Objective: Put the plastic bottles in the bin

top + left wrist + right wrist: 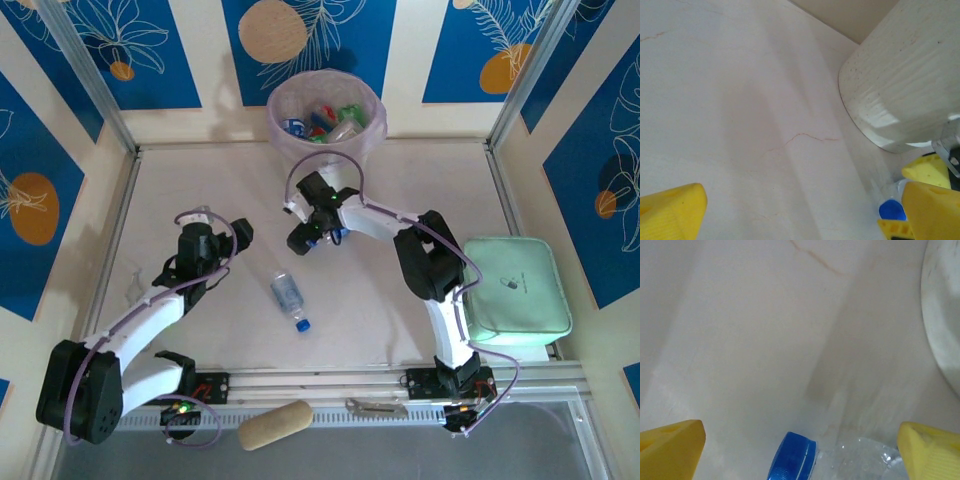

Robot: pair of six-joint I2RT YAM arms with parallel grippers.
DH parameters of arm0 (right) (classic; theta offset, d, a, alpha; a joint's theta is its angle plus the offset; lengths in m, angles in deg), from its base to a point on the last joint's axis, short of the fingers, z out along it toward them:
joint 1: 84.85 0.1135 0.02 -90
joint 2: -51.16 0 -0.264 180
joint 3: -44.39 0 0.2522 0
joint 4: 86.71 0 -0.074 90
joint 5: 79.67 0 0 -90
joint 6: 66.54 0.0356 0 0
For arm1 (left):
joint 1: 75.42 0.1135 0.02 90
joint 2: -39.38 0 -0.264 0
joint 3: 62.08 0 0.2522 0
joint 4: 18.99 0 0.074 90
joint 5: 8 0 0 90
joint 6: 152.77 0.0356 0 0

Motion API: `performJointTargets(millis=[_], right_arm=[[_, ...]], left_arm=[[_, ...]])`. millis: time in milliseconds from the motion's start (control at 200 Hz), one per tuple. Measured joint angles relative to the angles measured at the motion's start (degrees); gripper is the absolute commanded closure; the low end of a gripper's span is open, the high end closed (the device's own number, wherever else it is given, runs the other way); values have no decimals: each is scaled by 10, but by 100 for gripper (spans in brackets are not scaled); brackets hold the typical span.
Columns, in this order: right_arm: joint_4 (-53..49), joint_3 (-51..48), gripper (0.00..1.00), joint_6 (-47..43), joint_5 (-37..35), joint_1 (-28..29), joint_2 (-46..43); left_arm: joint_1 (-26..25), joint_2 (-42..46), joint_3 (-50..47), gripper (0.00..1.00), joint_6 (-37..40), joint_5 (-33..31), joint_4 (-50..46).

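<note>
The yellow fingers [671, 446] of my right gripper [800, 440] stand spread as wide as they go, gripping nothing. Between them, low in the wrist view, lies a clear bottle [860, 460], its blue cap [790, 457] toward the left of that view, and neither finger touches it. Off to the right curves the white wall of the bin [942, 325].

My left gripper [800, 207] is just as wide and just as empty, over bare table [740, 100]. A blue cap [891, 210] shows beside its right-hand finger in the left wrist view, most likely the same one that lies under my right gripper.

From above, a loose bottle [288, 296] lies on its side between my two arms, well apart from the bin at the far edge. The binned bottles [325, 122] — green, blue, red — rest inside it. A pale green case [515, 290] sits to my right.
</note>
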Motion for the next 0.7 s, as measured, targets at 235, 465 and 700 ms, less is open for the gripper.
performJointTargets(millis=[235, 465, 700], right_arm=[[8, -83, 1, 45, -2, 4, -83], [-10, -101, 1, 207, -87, 17, -138], [-55, -97, 1, 425, -181, 21, -132]], left_arm=[[0, 0, 1, 0, -4, 4, 5], [0, -4, 1, 0, -7, 9, 10], [0, -15, 1, 0, -17, 16, 23]])
